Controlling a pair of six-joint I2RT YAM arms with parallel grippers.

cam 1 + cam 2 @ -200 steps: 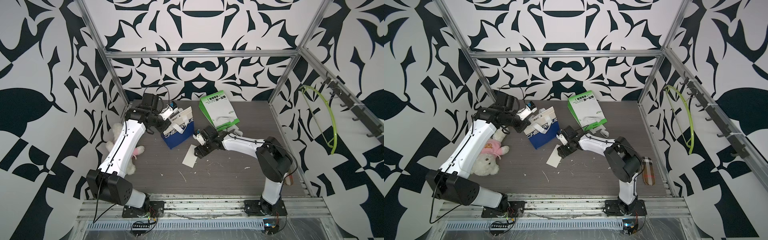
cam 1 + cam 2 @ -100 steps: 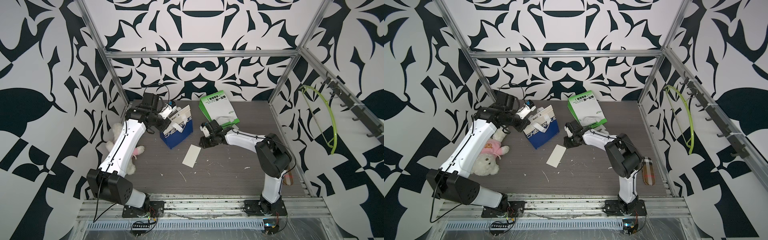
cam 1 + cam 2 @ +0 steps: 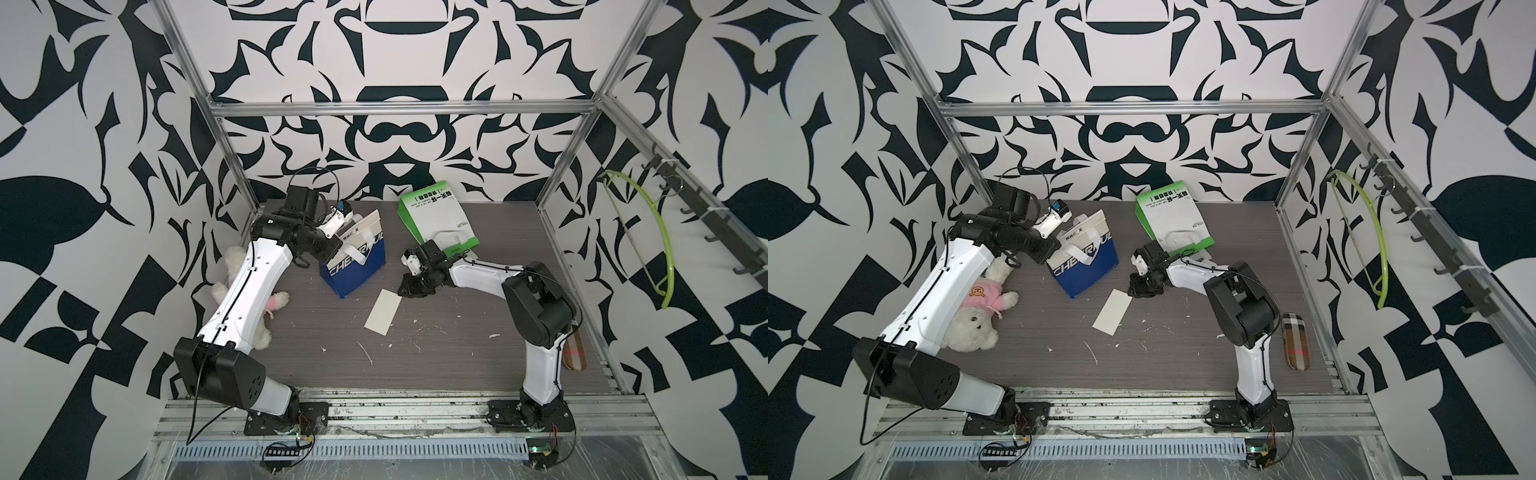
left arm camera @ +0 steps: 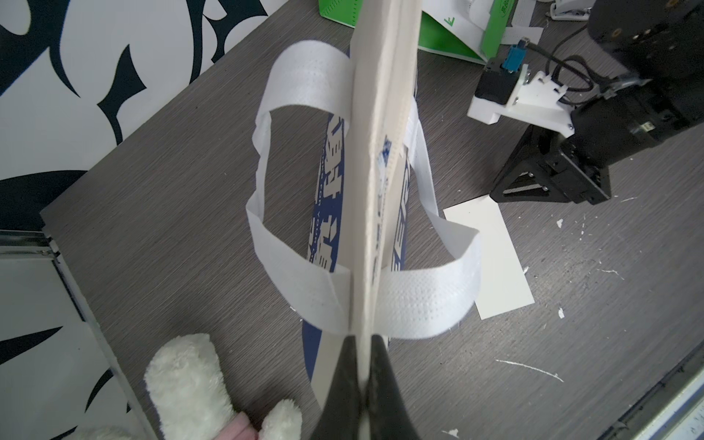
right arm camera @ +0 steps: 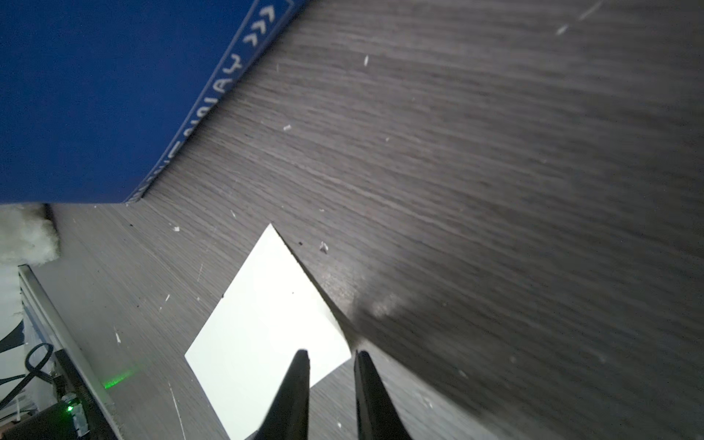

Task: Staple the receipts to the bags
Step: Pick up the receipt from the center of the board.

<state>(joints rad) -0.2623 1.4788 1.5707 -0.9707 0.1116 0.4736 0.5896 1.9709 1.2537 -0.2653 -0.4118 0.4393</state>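
Note:
The navy bag (image 3: 353, 270) (image 3: 1088, 270) stands upright at the back left of the table. My left gripper (image 4: 362, 339) (image 3: 334, 247) is shut on its cream top edge, between the white handles (image 4: 430, 293). The green and white bag (image 3: 440, 216) (image 3: 1173, 216) lies flat behind my right arm. One receipt (image 3: 383, 311) (image 3: 1113, 311) (image 5: 263, 324) lies flat on the table in front of the navy bag. My right gripper (image 5: 332, 354) (image 3: 409, 289) hovers low at the receipt's far corner. Its jaws stand a narrow gap apart, and one fingertip (image 5: 303, 358) is over the paper.
A white teddy bear (image 3: 976, 316) in a pink shirt lies under my left arm at the left wall. A plaid case (image 3: 1296, 340) rests at the front right edge. A green hanger (image 3: 648, 241) hangs on the right wall. Paper scraps dot the table (image 3: 457, 353).
My right gripper drew back from the receipt toward the green bag, then came down at the receipt's far corner with its jaws much narrower. The left gripper and navy bag have stayed put.

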